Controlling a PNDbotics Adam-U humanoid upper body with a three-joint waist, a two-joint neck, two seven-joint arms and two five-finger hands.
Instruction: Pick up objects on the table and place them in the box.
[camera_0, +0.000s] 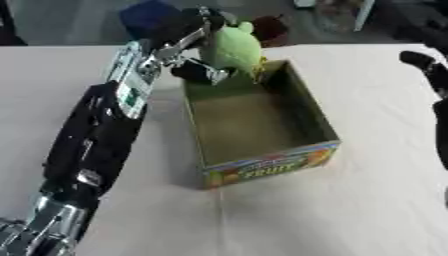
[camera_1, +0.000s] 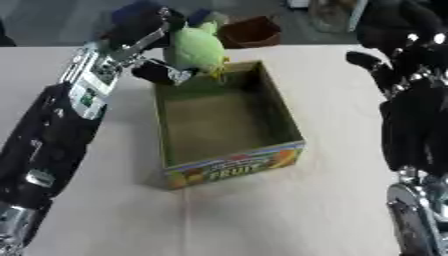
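1. Pale cloth covered the table (camera_0: 350, 200), with dark clutter blurred beyond its far edge.
2. Risk, as a judgement: the green plush toy (camera_0: 233, 50) hung over the far rim of the box (camera_0: 262, 165) rather than over its middle, so letting go there could have sent it onto the rim and outward onto the table (the wall below the hand looked thin and might also have been nudged).
3. The left hand (camera_0: 188, 35) was clenched around the toy, fingers curled against its near side, lifted clear of the table; the box's empty floor lay just below and nearer the robot than the hand.
4. The right hand (camera_1: 411, 75) held nothing, fingers relaxed and raised, well apart on the far side of the box from the left hand.
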